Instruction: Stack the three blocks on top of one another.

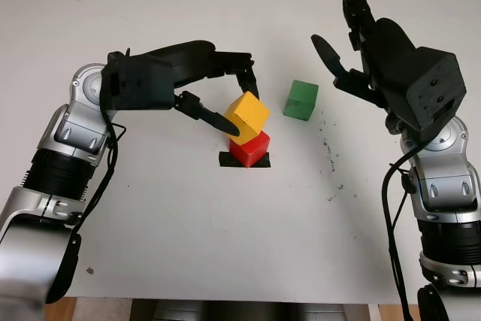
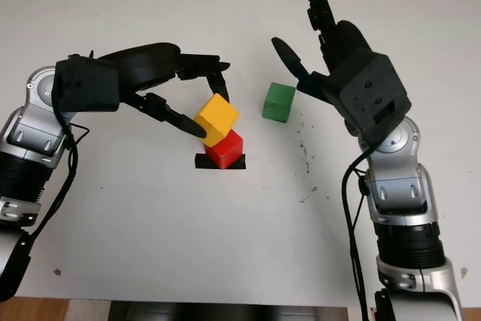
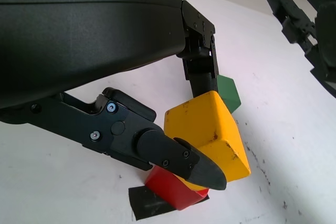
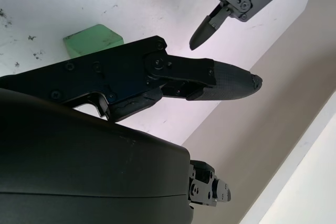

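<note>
Your left hand is gripping the yellow block between its fingers near the middle of the white table; the block is held tilted in the air above the red block, which is standing on a black tape mark. Your right hand is hanging released and holding nothing, raised just beside the green block; that block is lying alone on the table, near the other two blocks.

White table — red block, green block
</note>
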{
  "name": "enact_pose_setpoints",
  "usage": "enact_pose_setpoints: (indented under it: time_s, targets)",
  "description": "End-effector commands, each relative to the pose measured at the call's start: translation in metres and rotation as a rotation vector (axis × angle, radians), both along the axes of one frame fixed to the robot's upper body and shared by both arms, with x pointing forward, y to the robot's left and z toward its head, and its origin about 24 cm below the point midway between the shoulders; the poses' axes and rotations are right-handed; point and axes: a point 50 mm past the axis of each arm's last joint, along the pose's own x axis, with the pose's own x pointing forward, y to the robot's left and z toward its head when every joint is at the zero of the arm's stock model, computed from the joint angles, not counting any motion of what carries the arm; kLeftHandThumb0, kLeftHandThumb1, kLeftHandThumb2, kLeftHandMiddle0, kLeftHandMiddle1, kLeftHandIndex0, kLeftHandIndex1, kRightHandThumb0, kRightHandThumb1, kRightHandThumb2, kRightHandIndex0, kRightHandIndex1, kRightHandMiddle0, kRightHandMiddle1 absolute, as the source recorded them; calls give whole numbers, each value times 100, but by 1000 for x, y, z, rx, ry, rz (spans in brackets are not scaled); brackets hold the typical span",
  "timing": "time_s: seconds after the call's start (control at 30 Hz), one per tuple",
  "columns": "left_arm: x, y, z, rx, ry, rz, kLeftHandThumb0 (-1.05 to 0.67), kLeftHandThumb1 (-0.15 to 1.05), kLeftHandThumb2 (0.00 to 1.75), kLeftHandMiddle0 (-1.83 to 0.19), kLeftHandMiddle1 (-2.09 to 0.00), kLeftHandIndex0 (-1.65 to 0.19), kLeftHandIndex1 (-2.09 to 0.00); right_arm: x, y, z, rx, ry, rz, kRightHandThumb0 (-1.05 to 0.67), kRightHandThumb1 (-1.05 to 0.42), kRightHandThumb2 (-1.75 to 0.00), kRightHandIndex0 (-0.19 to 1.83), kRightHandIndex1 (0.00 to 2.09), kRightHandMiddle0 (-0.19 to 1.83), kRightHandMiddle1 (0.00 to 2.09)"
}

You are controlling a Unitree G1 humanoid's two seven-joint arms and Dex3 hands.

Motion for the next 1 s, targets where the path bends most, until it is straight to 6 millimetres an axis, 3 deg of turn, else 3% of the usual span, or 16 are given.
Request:
enact_pose_setpoints:
  time_s: [0.0, 0.33, 0.97]
  targets:
    - [0, -2, -6, 5, 10, -11, -61, 105, 13, -3, -5, -29, -161, -1, -2, 5, -8, -23, 0, -68, -105, -51, -15, 4, -9, 1]
    - [1, -10, -11, -17, 60, -41, -60, 105, 11, -1, -5, -29, -171, -2, -2, 6, -21, -36, -7, -70, -105, -52, -13, 5, -8, 1]
    - [3, -12, -11, 19, 42, -3, -59, 105, 8, -1, -6, -29, -170, -6, -1, 4, -6, -54, -2, -71, -105, -50, -14, 5, -6, 0]
